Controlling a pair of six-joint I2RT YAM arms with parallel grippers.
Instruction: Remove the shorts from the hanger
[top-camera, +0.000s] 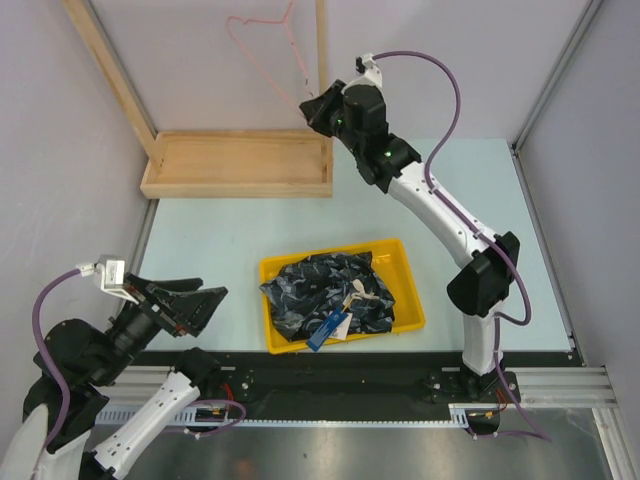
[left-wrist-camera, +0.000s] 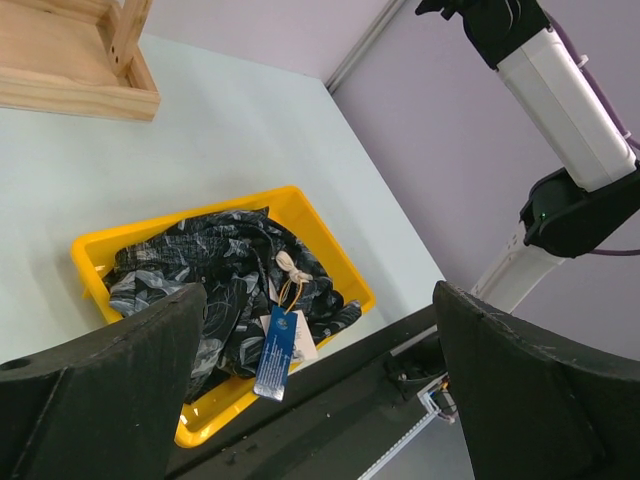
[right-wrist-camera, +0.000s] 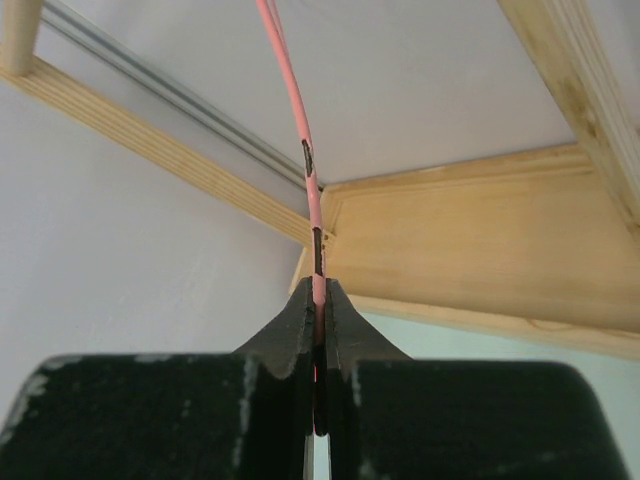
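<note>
The black shorts (top-camera: 330, 293) with a pale wavy print lie crumpled in the yellow tray (top-camera: 412, 303), their blue and white tags at the tray's front edge. They also show in the left wrist view (left-wrist-camera: 215, 275). The thin pink wire hanger (top-camera: 262, 55) is bare and held up at the back, above the wooden rack. My right gripper (top-camera: 312, 105) is shut on the hanger's lower end; the right wrist view shows the pink wire (right-wrist-camera: 300, 120) pinched between the two fingers. My left gripper (top-camera: 205, 300) is open and empty, high at the front left, left of the tray.
A wooden rack with a tray-like base (top-camera: 238, 165) and upright posts (top-camera: 110, 70) stands at the back left. Grey walls close the left and right sides. A black rail (top-camera: 350, 375) runs along the near table edge.
</note>
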